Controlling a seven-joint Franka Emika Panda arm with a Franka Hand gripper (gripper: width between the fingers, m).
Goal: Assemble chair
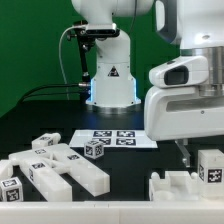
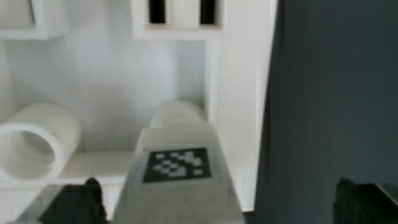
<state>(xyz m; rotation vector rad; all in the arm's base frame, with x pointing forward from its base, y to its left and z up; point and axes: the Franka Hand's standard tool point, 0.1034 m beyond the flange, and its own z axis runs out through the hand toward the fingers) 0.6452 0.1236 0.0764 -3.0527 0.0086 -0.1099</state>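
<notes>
On the exterior view's left, a heap of loose chair parts [image 1: 50,168] lies on the black counter [image 1: 130,168], well apart from the arm. A small cube [image 1: 93,150] sits just beside the heap, in front of the marker board [image 1: 113,138]. Nothing there is at risk.

The trouble is on the exterior view's right. There the wrist hangs low over a slotted slab [image 1: 180,186] and a tagged block [image 1: 210,166].

In the wrist view the jaws stand wide open and hold nothing. The dark fingertips [image 2: 71,205] show at the two lower corners, with a tagged bar [image 2: 175,160] between them. This bar is the block seen from outside.

- **Off-centre grip:** The bar sits nearer one fingertip than the other. If the jaws close as they stand, the near finger probably meets it first and pushes it sideways or twists it.
- **Socket in the way:** A hollow round socket stands close beside the bar. A finger coming down on that side could land on the socket or nudge it, and the socket is fixed to the slab.
- **Slab close by:** The slotted slab is near. A descent that runs too deep or drifts could catch its wall and shift it.
- **Shallow grip:** The bar's smooth plastic faces may slip if they are gripped shallowly.
</notes>
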